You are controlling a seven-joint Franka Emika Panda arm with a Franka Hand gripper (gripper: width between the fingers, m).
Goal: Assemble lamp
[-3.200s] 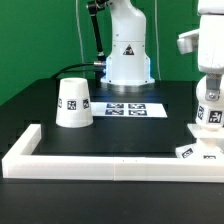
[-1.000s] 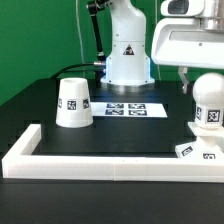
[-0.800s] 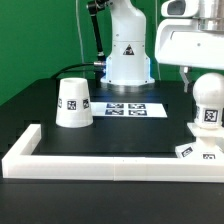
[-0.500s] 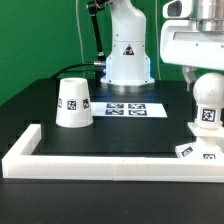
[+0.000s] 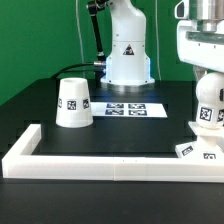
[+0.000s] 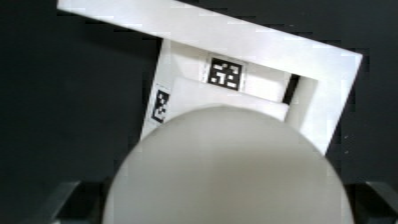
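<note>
The ball-shaped bulb [image 5: 209, 106] stands upright on the flat square base [image 5: 203, 151] at the exterior view's right. My gripper [image 5: 207, 80] hangs right over the bulb's top. It has closed on the bulb, with one finger on each side. In the wrist view the bulb [image 6: 222, 160] fills the middle. It sits between the fingertips and is most likely gripped. The base [image 6: 249, 68] shows beyond it with its tags. The cone shade [image 5: 74, 103] stands alone on the black table at the exterior view's left.
A long white border bar [image 5: 100, 160] runs along the table's front and up its left side. The marker board [image 5: 133, 108] lies flat in front of the white robot body [image 5: 128, 50]. A green wall is behind.
My gripper has shifted only slightly, staying at the bulb. Its jaws have closed a little. The bulb has turned in place; base and shade have not moved.
</note>
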